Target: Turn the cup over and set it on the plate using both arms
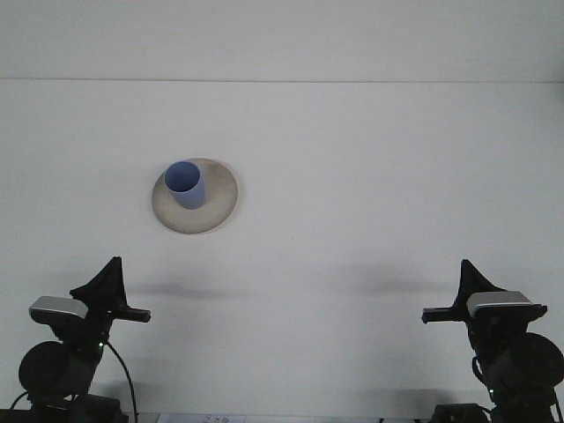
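The blue cup (186, 183) stood on the plate (220, 204), left of centre on the far surface (370, 176). My left hand (104, 291) and right hand (458, 295) hung near, well apart from it; I could not tell whether either was open. I judged the placing done, leaving only to rest.

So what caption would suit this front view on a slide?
Blue cup stands upright on beige plate, both arms parked at the near table edge.

No text, label, brand, number or sign can be read on anything in view.
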{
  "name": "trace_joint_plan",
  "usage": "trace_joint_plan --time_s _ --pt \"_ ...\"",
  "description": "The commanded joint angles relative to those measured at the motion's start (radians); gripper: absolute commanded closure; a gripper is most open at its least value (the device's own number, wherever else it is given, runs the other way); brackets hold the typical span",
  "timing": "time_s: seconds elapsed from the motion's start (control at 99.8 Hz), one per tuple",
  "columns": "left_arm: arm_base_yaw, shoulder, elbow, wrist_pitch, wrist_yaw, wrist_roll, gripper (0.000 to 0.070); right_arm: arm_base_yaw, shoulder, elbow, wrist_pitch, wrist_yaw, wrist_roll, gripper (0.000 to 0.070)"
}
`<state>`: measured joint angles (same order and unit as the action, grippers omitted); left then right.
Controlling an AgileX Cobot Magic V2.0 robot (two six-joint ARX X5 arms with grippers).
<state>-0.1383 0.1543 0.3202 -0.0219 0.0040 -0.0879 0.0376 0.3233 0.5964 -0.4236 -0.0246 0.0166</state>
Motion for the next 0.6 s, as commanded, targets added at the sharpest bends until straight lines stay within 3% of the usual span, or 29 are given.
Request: trace_joint_plan --time_s 0.0,0.11,0.591 --pt "0.008 -0.033 -0.057 0.051 0.062 0.046 0.0688 0.000 0.005 0.008 0.012 -0.001 0.013 0.0700" --pt "0.030 -0.104 -0.159 0.076 0.138 0.072 0.0688 0.000 0.005 0.008 0.012 -0.001 0.013 0.0700" --pt "0.079 -0.151 -0.306 0.188 0.135 0.041 0.0688 0.000 0.005 0.008 0.012 -0.001 0.013 0.0700"
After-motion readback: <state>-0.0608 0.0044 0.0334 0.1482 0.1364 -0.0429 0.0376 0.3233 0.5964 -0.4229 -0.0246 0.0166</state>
